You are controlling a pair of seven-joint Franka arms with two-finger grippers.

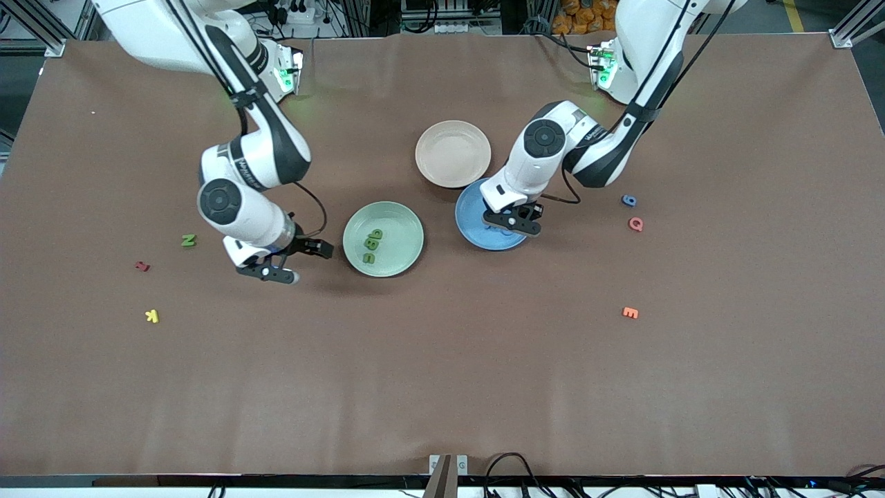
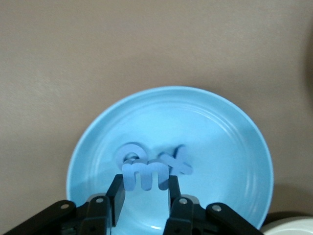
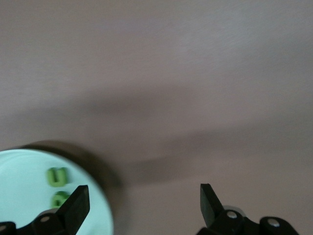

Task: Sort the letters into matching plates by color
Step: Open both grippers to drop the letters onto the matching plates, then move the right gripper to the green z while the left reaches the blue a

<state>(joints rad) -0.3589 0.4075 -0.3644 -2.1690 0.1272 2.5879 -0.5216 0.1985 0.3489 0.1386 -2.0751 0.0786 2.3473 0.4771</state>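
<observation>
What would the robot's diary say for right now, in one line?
left end effector: shut on blue letter, over blue plate | right end effector: open, empty, beside green plate | green N: on table

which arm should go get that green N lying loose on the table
Right. The right gripper is open and empty beside the green plate, at the green N's end; the left gripper holds a blue letter.

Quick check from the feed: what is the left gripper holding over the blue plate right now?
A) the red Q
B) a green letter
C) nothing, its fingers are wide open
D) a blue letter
D. In the left wrist view the left gripper is shut on a blue letter, an M shape, held over the blue plate, where two other blue letters already lie.
</observation>
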